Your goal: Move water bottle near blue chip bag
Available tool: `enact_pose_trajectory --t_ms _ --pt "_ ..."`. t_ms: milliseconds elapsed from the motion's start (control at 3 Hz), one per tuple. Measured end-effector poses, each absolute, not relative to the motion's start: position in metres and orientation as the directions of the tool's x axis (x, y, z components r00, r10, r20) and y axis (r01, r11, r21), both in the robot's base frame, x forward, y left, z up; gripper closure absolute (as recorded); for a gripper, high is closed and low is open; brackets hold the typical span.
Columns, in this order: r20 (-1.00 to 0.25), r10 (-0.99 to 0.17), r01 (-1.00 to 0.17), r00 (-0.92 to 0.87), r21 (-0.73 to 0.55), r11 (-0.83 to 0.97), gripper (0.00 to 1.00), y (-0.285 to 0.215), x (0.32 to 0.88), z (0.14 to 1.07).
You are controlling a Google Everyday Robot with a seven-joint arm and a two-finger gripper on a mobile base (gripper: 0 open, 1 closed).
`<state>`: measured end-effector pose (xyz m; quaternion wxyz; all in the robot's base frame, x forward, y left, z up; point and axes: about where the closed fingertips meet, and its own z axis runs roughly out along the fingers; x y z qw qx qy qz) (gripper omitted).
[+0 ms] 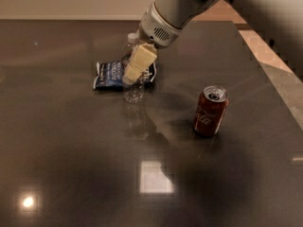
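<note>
The water bottle [134,92] is clear with a white cap and stands upright on the dark table. It sits at the near right edge of the blue chip bag [110,74], which lies flat with white lettering. My gripper [133,73] comes down from the upper right and is open around the bottle's body. One beige finger [138,62] crosses the front of the bottle and hides its middle; the other finger is hidden behind it. The bottle's base rests on the table, touching or nearly touching the bag.
A red soda can [209,110] stands upright to the right of the bottle, well apart from it. The glossy dark table [71,164] reflects ceiling lights near the front. The table's right edge [272,86] runs diagonally beside a lighter floor.
</note>
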<state>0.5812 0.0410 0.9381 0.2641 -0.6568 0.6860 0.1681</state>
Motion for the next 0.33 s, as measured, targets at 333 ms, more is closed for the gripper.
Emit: enact_pose_trajectory --t_ms 333 --pt "-0.583 -0.812 -0.990 0.002 -0.116 0.081 0.00 0.0411 0.5812 0.9381"
